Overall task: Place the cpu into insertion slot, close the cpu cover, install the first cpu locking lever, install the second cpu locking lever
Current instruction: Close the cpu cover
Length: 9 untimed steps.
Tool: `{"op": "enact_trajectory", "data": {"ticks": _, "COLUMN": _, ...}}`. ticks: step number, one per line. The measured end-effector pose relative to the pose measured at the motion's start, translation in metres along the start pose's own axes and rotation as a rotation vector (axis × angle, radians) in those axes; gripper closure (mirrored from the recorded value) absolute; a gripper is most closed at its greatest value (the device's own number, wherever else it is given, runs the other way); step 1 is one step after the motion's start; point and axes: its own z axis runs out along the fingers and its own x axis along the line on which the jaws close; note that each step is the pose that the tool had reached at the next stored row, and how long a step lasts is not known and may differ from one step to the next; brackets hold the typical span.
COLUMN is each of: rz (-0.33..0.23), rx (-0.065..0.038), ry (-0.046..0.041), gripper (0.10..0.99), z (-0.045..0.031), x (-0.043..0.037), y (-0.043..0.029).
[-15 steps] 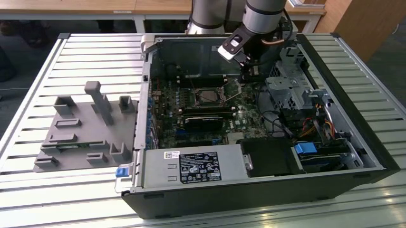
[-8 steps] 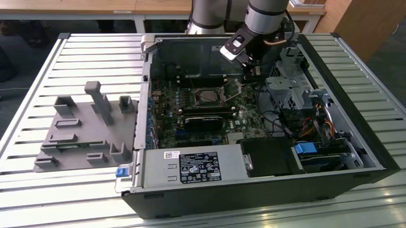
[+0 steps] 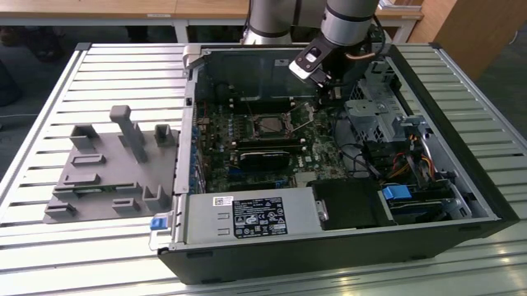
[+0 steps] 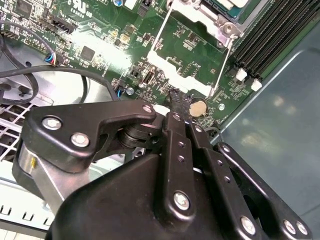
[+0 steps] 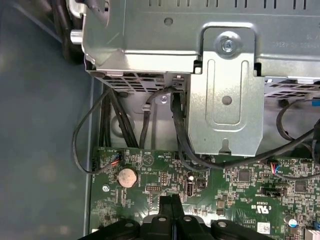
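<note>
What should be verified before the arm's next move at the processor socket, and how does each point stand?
1. Chip seated and cover down: cannot tell. In the exterior view the socket shows a dark centre inside a silver rim.
2. Levers latched: not ok. In the second wrist view the thin wire levers appear to stick out from the socket over the green board.
3. Gripper free: ok. Its fingertips are together with nothing between them.
4. Gripper position: ok. It hangs just above the board, near the coin battery.
5. Black cable clear of the fingertips: ok, it lies off to the side.
</note>
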Motion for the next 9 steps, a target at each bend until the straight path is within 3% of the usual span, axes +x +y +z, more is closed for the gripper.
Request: {"op": "enact_trajectory", "data": {"ticks": 9, "rz": 0.0, "rx": 0.002, "ry": -0.001, "gripper": 0.98, "z": 0.0062, "x": -0.0003, "y": 0.0007}}
